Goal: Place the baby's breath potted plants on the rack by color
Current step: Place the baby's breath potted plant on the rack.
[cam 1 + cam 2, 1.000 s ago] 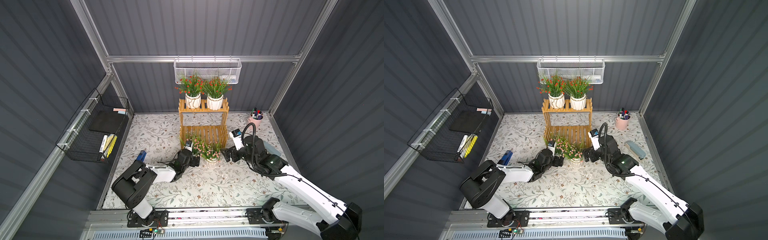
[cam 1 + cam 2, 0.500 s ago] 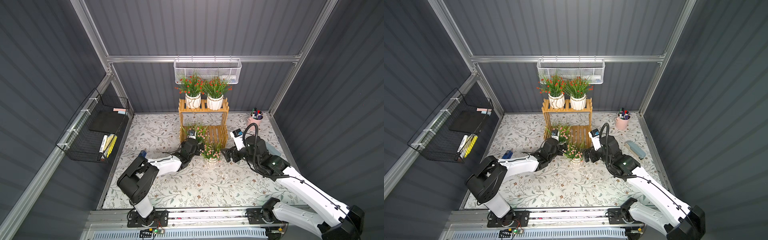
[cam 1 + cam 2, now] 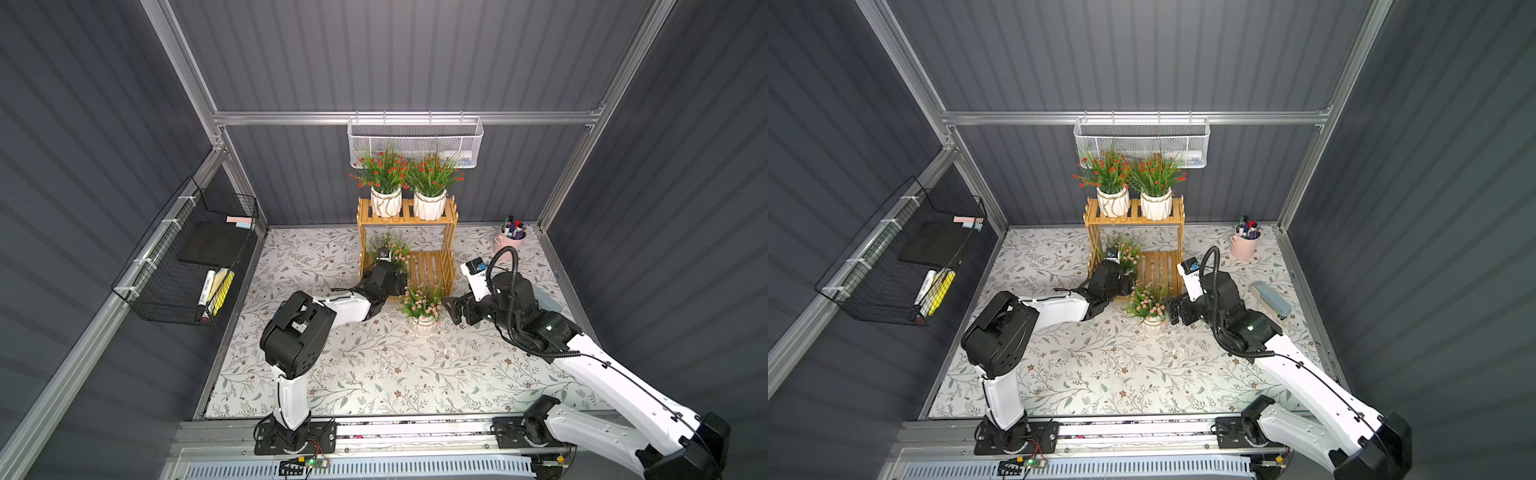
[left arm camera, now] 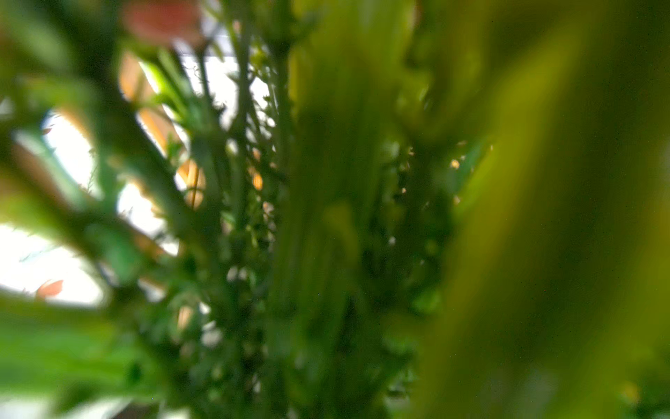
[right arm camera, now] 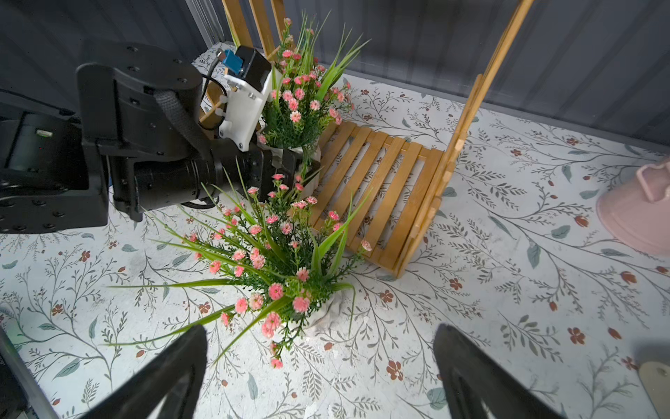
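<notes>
The left gripper (image 5: 290,163) clasps a pink plant (image 5: 301,105) by its pot at the left end of the lower tier of the rack (image 5: 380,174). The right gripper (image 5: 321,335), spread wide, sits near the other pink plant (image 5: 268,261) on the tabletop (image 5: 507,290).

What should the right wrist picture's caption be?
Left gripper holds one pink plant at the rack's lower shelf; open right gripper faces a second pink plant.

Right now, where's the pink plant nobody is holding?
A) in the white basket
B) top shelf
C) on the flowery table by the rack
C: the free pink plant stands on the table in front of the rack; the left gripper holds the other pink plant.
</notes>
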`<move>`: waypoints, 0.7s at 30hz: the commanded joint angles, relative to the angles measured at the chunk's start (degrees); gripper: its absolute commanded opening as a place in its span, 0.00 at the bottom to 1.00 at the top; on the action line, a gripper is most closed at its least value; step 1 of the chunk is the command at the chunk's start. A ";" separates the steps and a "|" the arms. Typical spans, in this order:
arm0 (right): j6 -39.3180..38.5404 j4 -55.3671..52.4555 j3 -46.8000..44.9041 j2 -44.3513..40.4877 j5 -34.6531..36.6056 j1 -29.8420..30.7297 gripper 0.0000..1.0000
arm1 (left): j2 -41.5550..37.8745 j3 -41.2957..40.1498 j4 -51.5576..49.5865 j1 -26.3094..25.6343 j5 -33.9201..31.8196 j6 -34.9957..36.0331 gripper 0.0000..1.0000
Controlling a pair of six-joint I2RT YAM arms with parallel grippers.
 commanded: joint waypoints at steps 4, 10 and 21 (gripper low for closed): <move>0.06 -0.01 -0.25 0.44 -0.15 0.30 0.99 | 2.87 5.30 0.49 1.64 1.12 1.22 0.81; -0.14 0.09 -0.78 0.21 0.36 0.32 0.99 | 4.56 7.13 -0.79 2.39 0.53 2.44 0.82; 1.78 -1.66 -0.65 -0.44 -0.23 0.34 0.99 | 1.50 5.20 -3.48 2.38 2.07 1.62 0.99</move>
